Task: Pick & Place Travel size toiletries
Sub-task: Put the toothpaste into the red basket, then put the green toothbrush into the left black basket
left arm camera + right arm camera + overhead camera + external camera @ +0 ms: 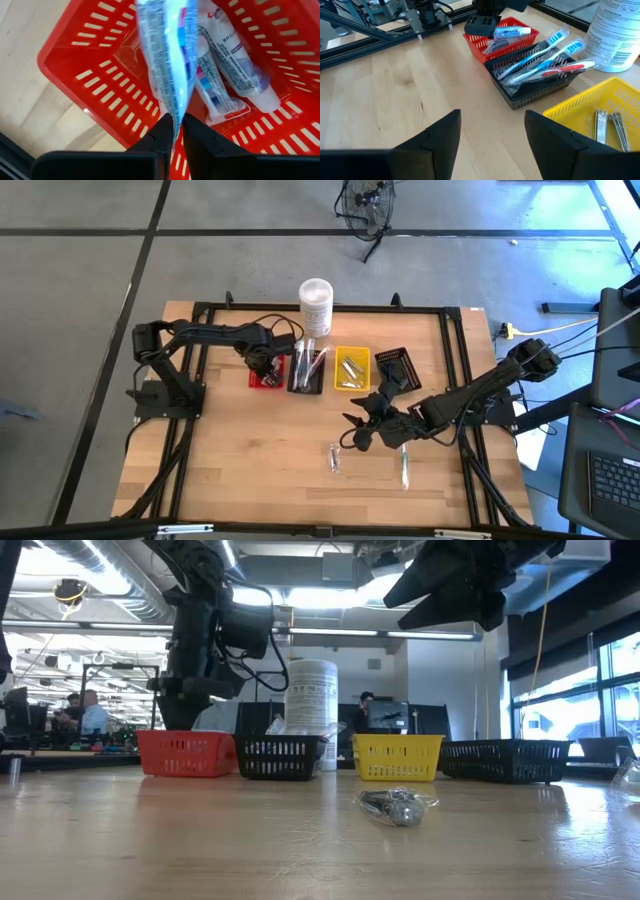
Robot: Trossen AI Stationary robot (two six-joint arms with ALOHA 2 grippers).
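left gripper [174, 131] low in the left wrist frame pinches the wrapped toothpaste tube [167, 60] by its crinkly, slippery edge over the red basket [95, 75]; light, floppy, grip at the very end; right gripper [492, 131] gapes empty.

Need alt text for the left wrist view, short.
The left gripper pinches the edge of a wrapped toothpaste tube above the red basket, where more wrapped tubes lie; bare wooden table shows beside it.

tube in red basket [235, 60]: partial purple print "BRILL…" is read | wrapped tube at the jaws [167, 60]: fine print is seen, not legible | white container [620, 30]: dense label lines are seen, not legible
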